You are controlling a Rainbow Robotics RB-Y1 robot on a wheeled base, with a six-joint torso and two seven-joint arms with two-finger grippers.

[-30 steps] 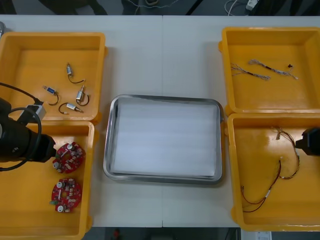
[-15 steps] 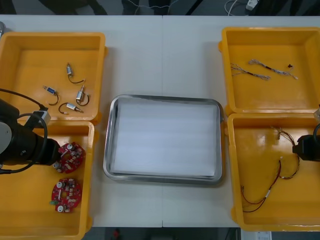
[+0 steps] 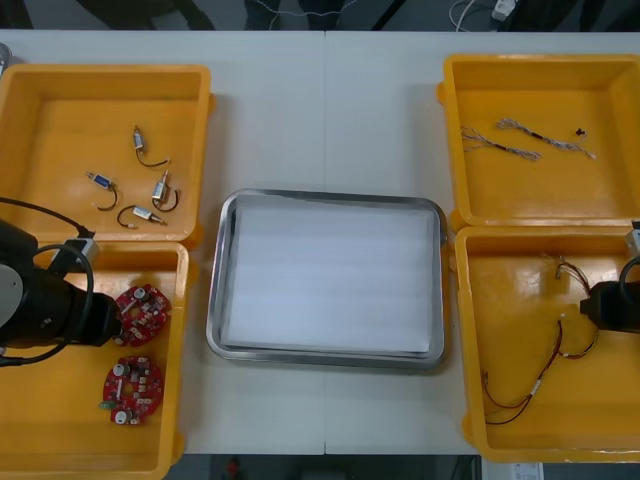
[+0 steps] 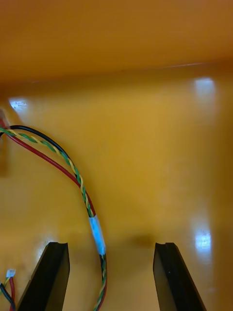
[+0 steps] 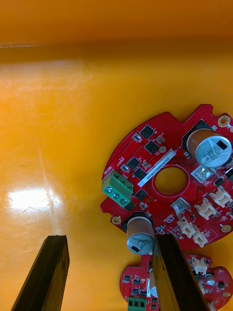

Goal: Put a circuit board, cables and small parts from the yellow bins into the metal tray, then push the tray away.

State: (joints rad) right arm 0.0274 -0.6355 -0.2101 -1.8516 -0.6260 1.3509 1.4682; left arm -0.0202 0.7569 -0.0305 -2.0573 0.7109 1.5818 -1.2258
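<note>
Two round red circuit boards lie in the near left yellow bin [image 3: 40,420], one [image 3: 140,312] above the other [image 3: 132,388]. My left gripper [image 3: 112,322] hangs open just left of the upper board. In the left wrist view this gripper [image 5: 109,277] stands low over the bin floor, and the upper board [image 5: 170,180] reaches between its fingers. My right gripper [image 3: 592,303] is open in the near right bin [image 3: 620,420] over the red and yellow cable [image 3: 545,375]. That cable [image 4: 97,233] runs between the right gripper's [image 4: 114,277] fingers. The metal tray [image 3: 325,196], white inside, sits in the middle.
The far left bin [image 3: 60,75] holds several small metal parts [image 3: 140,185] with short black leads. Twisted cables [image 3: 520,140] lie in the far right bin [image 3: 620,70]. Bin walls rise close beside both grippers. Bare table lies beyond the tray.
Both arms have shifted toward the near table edge. The left gripper has closed in beside the upper board, and the right gripper has come further over the cable.
</note>
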